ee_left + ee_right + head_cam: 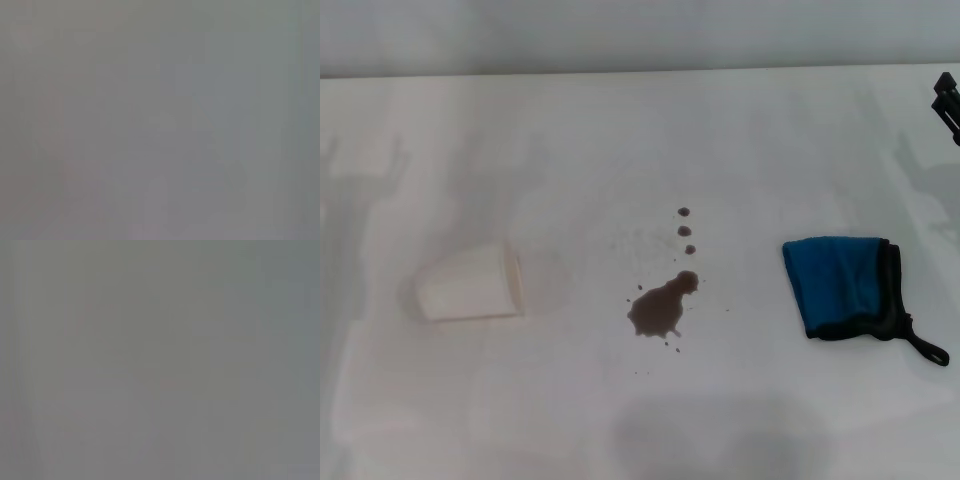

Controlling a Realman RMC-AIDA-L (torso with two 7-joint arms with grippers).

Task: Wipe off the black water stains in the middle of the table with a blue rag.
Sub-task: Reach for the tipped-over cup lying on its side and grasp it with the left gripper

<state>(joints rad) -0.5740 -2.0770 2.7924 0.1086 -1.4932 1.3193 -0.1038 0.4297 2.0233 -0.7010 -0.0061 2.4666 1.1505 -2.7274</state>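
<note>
The black water stains (660,308) lie in the middle of the white table (620,140): one dark blotch with three small round droplets (686,231) beyond it. The blue rag (842,285), folded, with black trim and a thin black loop, lies flat to the right of the stains. A black part of my right gripper (947,100) shows at the far right edge, well behind the rag and apart from it. My left gripper is out of view. Both wrist views show only plain grey.
A white cup (470,284) lies on its side on the table, left of the stains. The table's far edge meets a pale wall at the top of the head view.
</note>
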